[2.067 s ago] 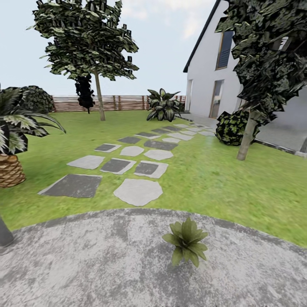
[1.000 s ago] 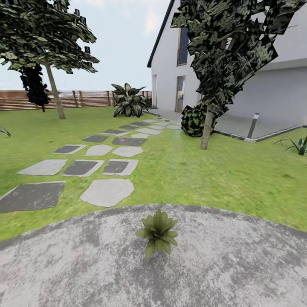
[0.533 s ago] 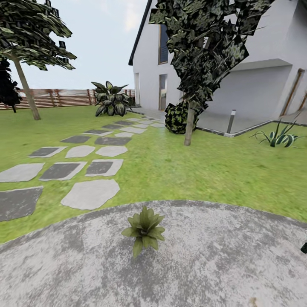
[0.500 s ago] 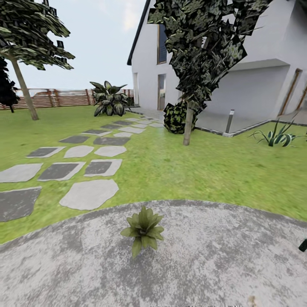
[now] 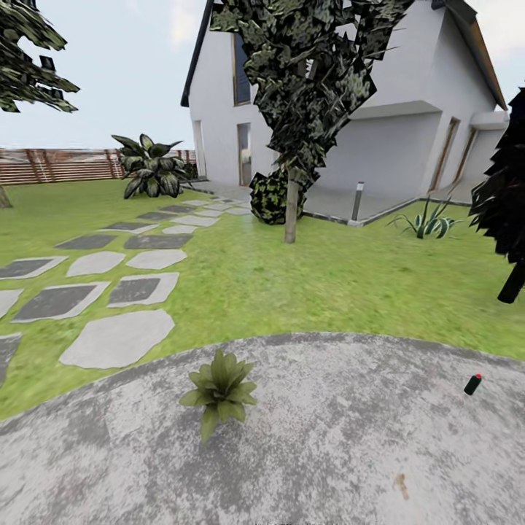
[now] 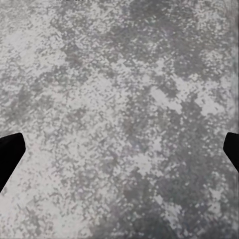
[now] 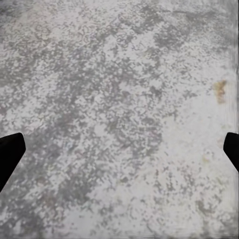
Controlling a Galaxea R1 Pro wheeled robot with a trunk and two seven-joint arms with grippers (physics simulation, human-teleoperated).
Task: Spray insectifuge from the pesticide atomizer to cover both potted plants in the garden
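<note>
One potted plant [image 5: 219, 390], a low rosette of green pointed leaves, stands on the round grey paved patio [image 5: 328, 437] near its far edge. The second potted plant is out of view. The pesticide atomizer [image 5: 473, 384], a small dark bottle with a red top, stands on the patio at the right, well apart from the plant. In the left wrist view my left gripper [image 6: 119, 149] is open over bare paving, its dark fingertips [image 6: 10, 152] at the picture's sides. In the right wrist view my right gripper [image 7: 119, 149] is open over paving too.
Green lawn lies beyond the patio, with stepping stones [image 5: 117, 339] running off to the left. A tree trunk [image 5: 291, 211], a grey bollard lamp [image 5: 357, 202], a spiky agave [image 5: 426, 222] and the white house [image 5: 394, 146] stand ahead. A dark tree [image 5: 510, 284] is at the right.
The head view has swung to the right, so the whole picture slid left. The atomizer, only a sliver at the right edge before, now shows whole on the patio.
</note>
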